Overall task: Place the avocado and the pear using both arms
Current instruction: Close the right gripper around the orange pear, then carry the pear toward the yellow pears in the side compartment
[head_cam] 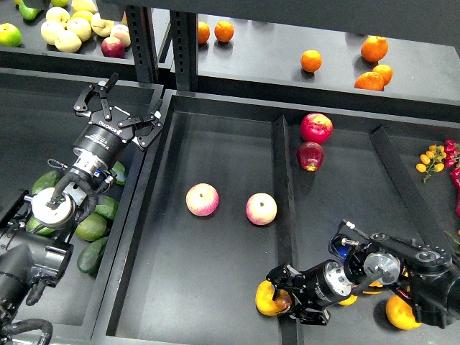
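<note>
The pear (264,299), orange-yellow, is held up at the front right corner of the middle bin (180,287), over the divider. My right gripper (284,297) reaches in from the right, with its fingers closed on either side of the pear. Several avocados lie in the left bin. The darkest, elongated avocado (93,256) is at the front, by the bin wall, and part of my left arm hides the others. My left gripper (122,108) is open and empty, raised over the back of the left bin, well away from the avocados.
Two pink-yellow apples (203,199) (261,208) lie mid-bin. Two red apples (316,128) are in the right bin (402,215), and yellow fruit (399,313) lies under my right arm. Lighter avocados (91,227) are at the left. Oranges (374,49) and pale apples (68,29) sit on the back shelf.
</note>
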Robot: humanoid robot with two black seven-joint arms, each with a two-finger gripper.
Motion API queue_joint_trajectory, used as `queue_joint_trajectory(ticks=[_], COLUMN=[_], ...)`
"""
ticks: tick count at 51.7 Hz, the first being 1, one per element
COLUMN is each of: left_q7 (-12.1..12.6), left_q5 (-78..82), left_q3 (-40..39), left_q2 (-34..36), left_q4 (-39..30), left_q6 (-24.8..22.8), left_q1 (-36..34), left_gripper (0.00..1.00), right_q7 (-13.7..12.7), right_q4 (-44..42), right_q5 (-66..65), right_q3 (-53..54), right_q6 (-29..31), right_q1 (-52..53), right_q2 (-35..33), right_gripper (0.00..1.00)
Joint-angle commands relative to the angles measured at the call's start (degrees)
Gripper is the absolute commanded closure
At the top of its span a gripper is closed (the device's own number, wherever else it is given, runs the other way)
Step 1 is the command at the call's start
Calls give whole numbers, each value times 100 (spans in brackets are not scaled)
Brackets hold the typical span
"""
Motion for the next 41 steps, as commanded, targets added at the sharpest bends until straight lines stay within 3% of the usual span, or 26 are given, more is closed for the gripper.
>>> queue_joint_trajectory(ticks=[1,16,41], left_q7=[0,0,9], left_q5=[0,0,0], left_q3=[-1,8,34], left_q2=[0,0,0], left_q4=[9,27,53], left_q6=[0,0,0], left_q1=[3,3,3], left_gripper=[0,0,0], right_q7=[3,3,3], right_q4=[-7,-50,28], right_q5=[31,408,997], right_q3=[1,177,142], right_q6=[0,0,0], right_q1=[56,206,680], right_q2=[-111,-199,-287], right_gripper=[71,81,83])
